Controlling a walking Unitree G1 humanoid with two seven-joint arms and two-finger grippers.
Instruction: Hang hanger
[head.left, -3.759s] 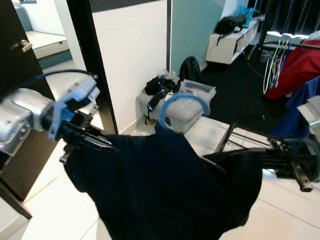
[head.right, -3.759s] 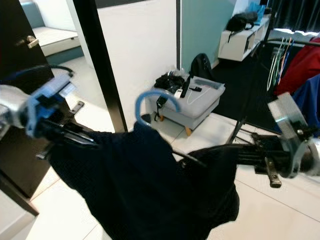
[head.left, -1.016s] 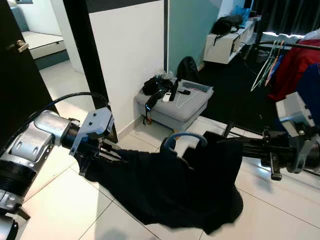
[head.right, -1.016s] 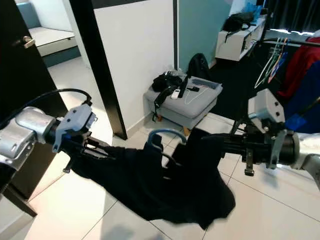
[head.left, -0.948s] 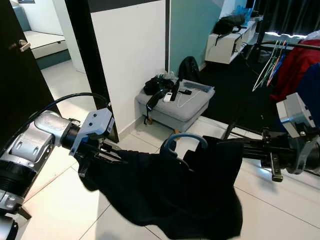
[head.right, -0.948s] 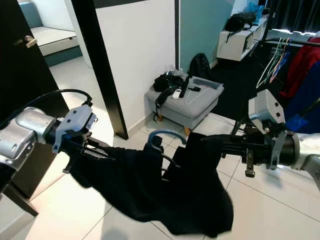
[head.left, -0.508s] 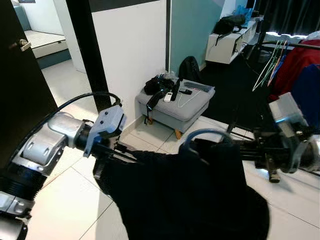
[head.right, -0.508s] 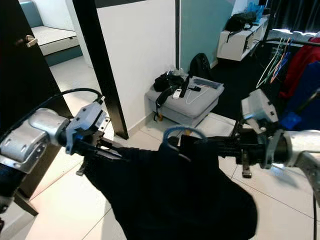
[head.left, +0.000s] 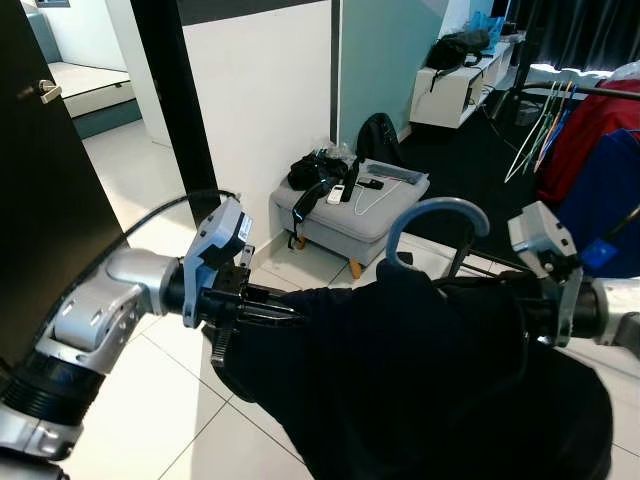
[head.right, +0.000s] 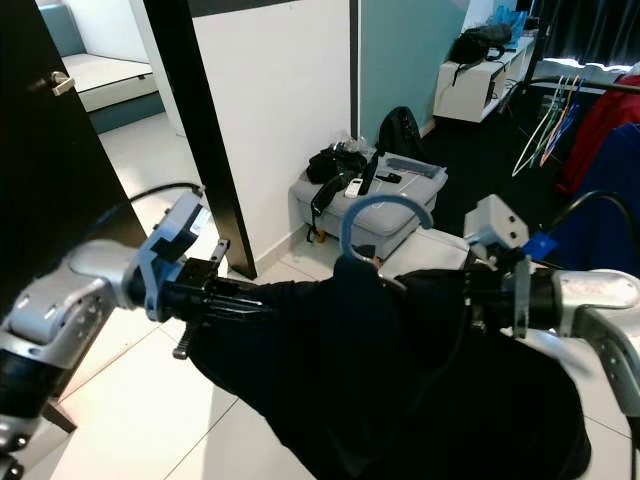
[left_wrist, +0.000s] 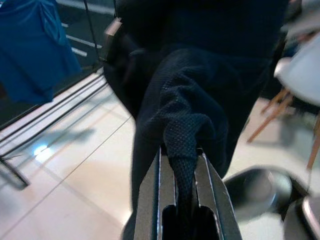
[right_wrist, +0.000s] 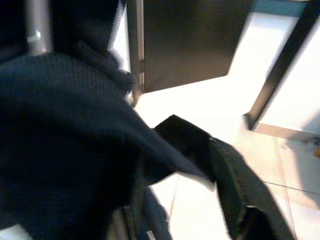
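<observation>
Transport is the step in hand: a dark garment (head.left: 420, 380) on a blue-hooked hanger (head.left: 432, 222) fills the frame's lower centre, its shoulder pinched in the left claw (left_wrist: 181, 175). The right claw (head.left: 500, 300) is buried in cloth, so I cannot tell its grip. Next comes turning toward the clothes rail (head.left: 590, 90) at upper right.

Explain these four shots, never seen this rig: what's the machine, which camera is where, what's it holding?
It's a robot with two silver arms. The two wide shots come from its head's stereo camera; the two close shots come from cameras on its wrists.

Between its arms it holds up a dark garment on a hanger whose blue hook sticks up. The left end effector pinches one shoulder of the cloth, clear in the left wrist shot. The right end effector is at the other shoulder, buried in cloth, so its grip is unclear.

Behind stands a grey stool with clutter on top, and a clothes rack.
</observation>
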